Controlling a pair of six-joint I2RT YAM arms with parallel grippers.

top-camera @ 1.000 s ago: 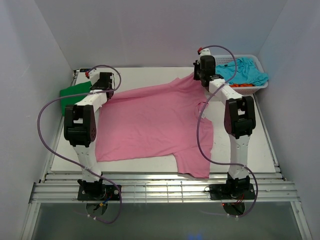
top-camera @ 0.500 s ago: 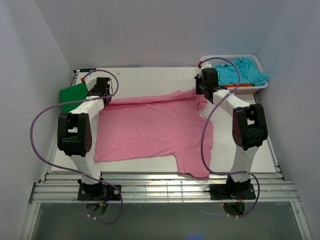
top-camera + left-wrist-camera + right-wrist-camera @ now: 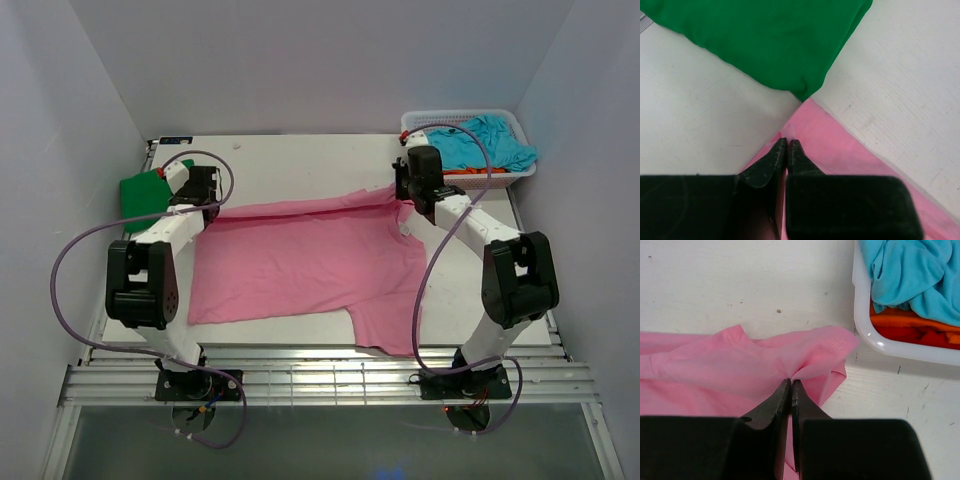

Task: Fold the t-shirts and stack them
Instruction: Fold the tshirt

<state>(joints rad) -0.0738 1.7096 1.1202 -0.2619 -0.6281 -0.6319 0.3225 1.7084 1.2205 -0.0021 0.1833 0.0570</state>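
A: Top: pink shirt spread on white table, far edge running from left gripper to right gripper.
B: Left wrist?
A: Jaws pinching the shirt's corner. Green shirt just beyond.
B: Right wrist?
A: Jaws pressed together on a pink fold. Basket near, turquoise shirt over orange shirt.

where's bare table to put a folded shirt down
Widest bare table lies along the far edge, between the green shirt and the basket, beyond the pink shirt. A second strip runs right of the pink shirt, nearer than the basket. Centre and far-left corner are crowded.
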